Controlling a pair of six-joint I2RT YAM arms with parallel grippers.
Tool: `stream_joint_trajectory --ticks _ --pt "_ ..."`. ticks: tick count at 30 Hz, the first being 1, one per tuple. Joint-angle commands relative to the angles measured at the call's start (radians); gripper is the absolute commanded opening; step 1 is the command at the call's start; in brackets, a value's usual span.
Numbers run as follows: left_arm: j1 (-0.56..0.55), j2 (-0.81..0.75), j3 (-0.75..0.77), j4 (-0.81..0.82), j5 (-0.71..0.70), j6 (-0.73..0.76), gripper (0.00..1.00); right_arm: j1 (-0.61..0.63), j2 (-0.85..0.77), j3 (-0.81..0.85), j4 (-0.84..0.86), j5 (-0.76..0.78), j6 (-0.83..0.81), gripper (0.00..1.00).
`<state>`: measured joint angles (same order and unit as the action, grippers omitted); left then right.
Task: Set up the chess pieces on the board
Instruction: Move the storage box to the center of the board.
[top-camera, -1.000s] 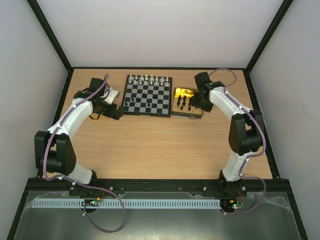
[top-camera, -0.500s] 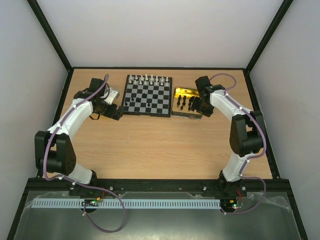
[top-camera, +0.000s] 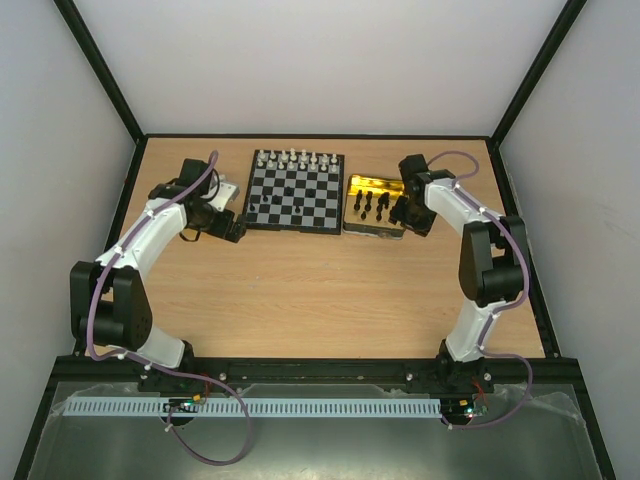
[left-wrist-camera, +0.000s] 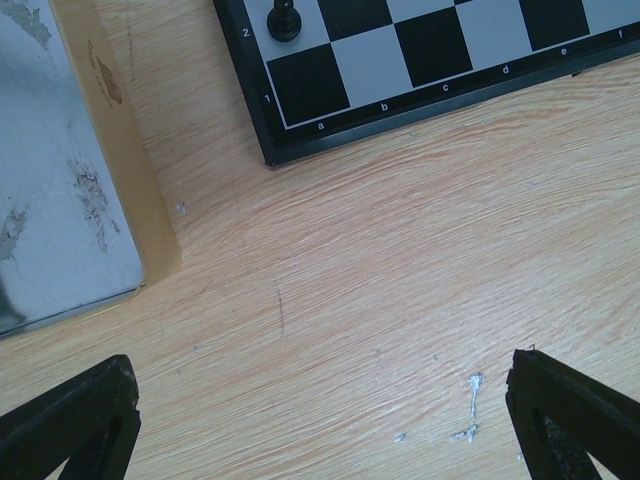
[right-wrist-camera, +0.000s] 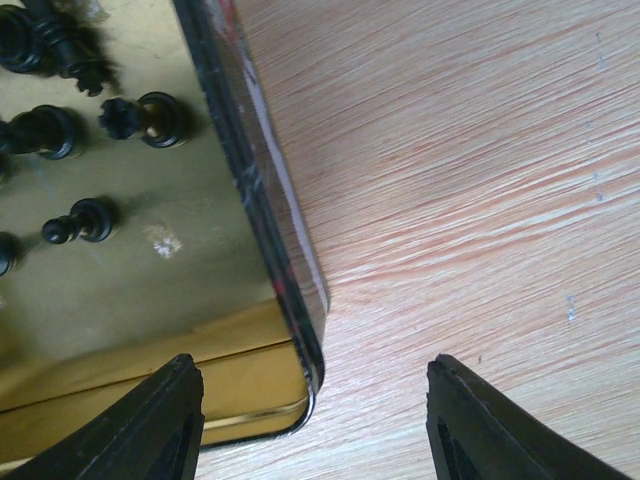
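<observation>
The board (top-camera: 296, 192) lies at the back middle, with white chess pieces (top-camera: 295, 157) lined along its far side and several black pieces (top-camera: 290, 187) further in. More black pieces (top-camera: 371, 206) stand in a gold tray (top-camera: 362, 183) to the board's right. My right gripper (top-camera: 404, 214) is open and empty at that tray's right edge; in the right wrist view its jaws (right-wrist-camera: 312, 375) straddle the tray's corner (right-wrist-camera: 300, 300), beside the black pieces (right-wrist-camera: 150, 120). My left gripper (top-camera: 233, 226) hangs open over bare wood (left-wrist-camera: 320, 400), just off the board's corner (left-wrist-camera: 300, 120), where a black pawn (left-wrist-camera: 286, 18) stands.
A silver-grey tray (left-wrist-camera: 60, 200) lies left of the board, partly under the left arm (top-camera: 160, 215). Black frame posts and white walls close in the table (top-camera: 300, 300) on three sides.
The right arm has shifted its gripper slightly down and toward the table's near side, still at the gold tray's right edge. The left arm has not moved.
</observation>
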<state>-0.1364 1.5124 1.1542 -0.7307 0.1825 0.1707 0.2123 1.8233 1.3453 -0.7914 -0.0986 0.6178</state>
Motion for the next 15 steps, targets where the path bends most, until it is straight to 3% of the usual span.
stream_joint_trajectory --ticks 1,15 --pt "0.003 -0.012 -0.010 -0.008 -0.007 -0.012 1.00 -0.016 0.025 -0.004 0.008 -0.001 -0.004 0.58" --pt "0.003 -0.007 -0.006 -0.009 -0.015 -0.018 1.00 -0.030 0.020 -0.087 0.061 -0.026 0.007 0.58"
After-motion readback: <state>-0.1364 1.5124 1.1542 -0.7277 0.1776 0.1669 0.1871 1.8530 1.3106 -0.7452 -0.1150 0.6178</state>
